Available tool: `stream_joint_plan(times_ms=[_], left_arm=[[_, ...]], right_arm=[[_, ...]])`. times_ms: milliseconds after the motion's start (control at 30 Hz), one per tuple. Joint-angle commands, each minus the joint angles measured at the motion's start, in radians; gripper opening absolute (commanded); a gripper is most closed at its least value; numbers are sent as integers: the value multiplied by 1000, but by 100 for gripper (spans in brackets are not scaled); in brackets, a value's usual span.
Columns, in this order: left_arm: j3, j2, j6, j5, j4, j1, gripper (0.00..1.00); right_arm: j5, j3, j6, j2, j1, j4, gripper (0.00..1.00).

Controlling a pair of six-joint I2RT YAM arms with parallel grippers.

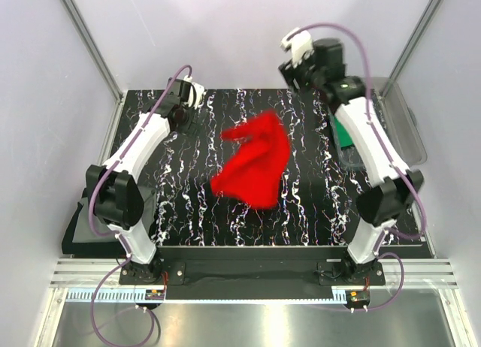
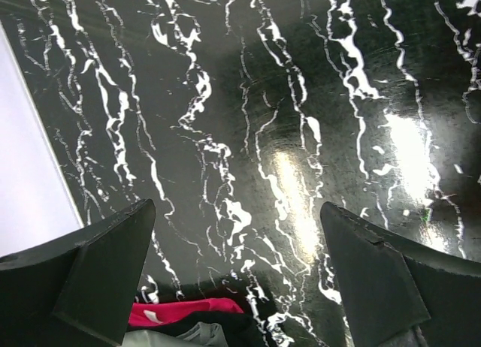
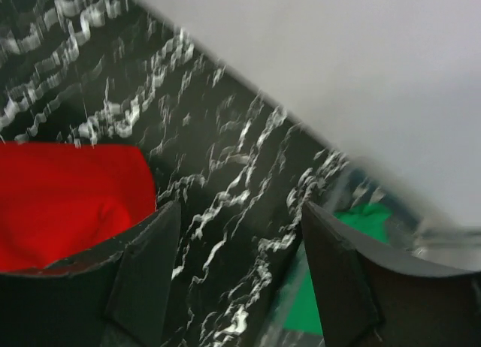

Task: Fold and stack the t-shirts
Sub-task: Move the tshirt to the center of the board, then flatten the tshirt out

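Observation:
The bright red t-shirt (image 1: 254, 163) is a crumpled heap over the middle of the table, with blurred edges. I cannot tell whether it rests flat. It also shows at the left of the right wrist view (image 3: 68, 204). My right gripper (image 3: 239, 212) is open and holds nothing. It is raised near the back right (image 1: 294, 69), apart from the red shirt. A green t-shirt (image 3: 368, 219) lies in the clear plastic bin (image 1: 406, 129). My left gripper (image 2: 237, 212) stands open over bare table at the back left (image 1: 188, 99). A dark grey cloth (image 1: 79, 225) lies on the table's front left corner.
The table top (image 1: 188, 204) is black with white marbling. The clear bin stands along the right edge, beside the right arm. White walls and metal posts close in the back and sides.

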Motion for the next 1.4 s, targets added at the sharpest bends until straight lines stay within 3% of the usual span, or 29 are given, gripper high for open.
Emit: stream_joint_plan(times_ms=[0, 100, 133, 300, 500, 800, 1367], left_arm=[[-30, -74, 31, -62, 40, 2, 99], [-70, -99, 45, -82, 55, 7, 99], [-84, -103, 45, -83, 57, 8, 99], [-105, -102, 54, -97, 69, 16, 99], [-154, -111, 65, -89, 91, 18, 99], [-249, -120, 63, -60, 134, 51, 99], [-255, -132, 28, -54, 137, 80, 98]], right_arm=[[50, -147, 34, -4, 0, 4, 72], [-264, -355, -96, -117, 20, -86, 69], [-327, -413, -221, -144, 60, -115, 68], [-349, -778, -377, -262, 232, -50, 57], [-398, -1023, -365, -281, 342, 278, 52], [-441, -1131, -408, -204, 468, 489, 50], [-415, -1096, -428, -84, 514, 492, 49]])
